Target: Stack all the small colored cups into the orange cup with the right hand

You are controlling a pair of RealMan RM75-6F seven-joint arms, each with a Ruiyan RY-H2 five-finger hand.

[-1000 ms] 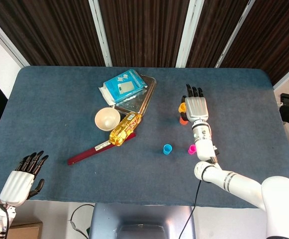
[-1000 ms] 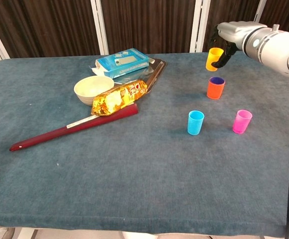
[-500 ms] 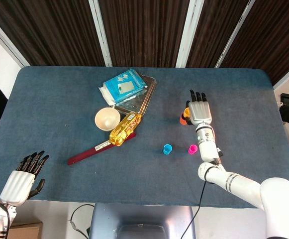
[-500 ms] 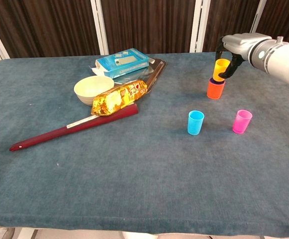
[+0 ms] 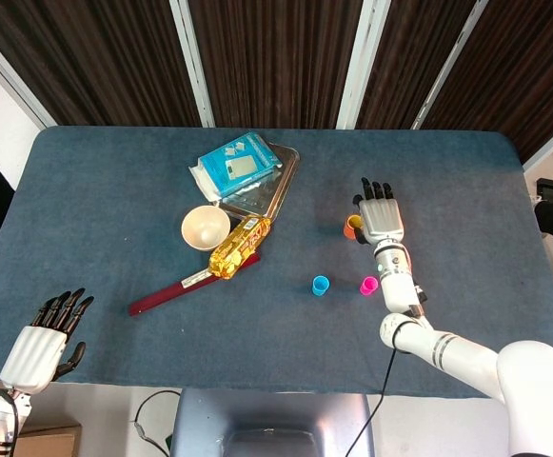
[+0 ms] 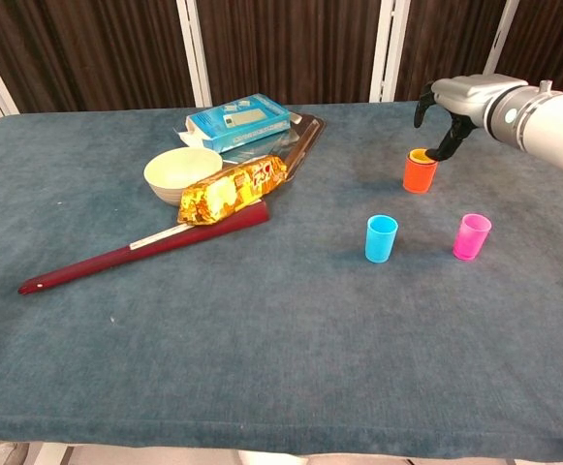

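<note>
The right hand [image 6: 453,108], fingers spread and released, is hovering over the orange cup [image 6: 419,173]; the blue cup [image 6: 381,238] and pink cup [image 6: 471,236] are standing nearer the robot.

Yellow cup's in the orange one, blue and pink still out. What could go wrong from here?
1. The right hand hovers right over the orange cup, fingers by its rim; pulling away could clip and tip the stack.
2. The yellow cup shows only as a rim; if it sits crooked, the next cup may not seat.
3. The blue cup and pink cup stand close together, so reaching for one might knock the other.
</note>
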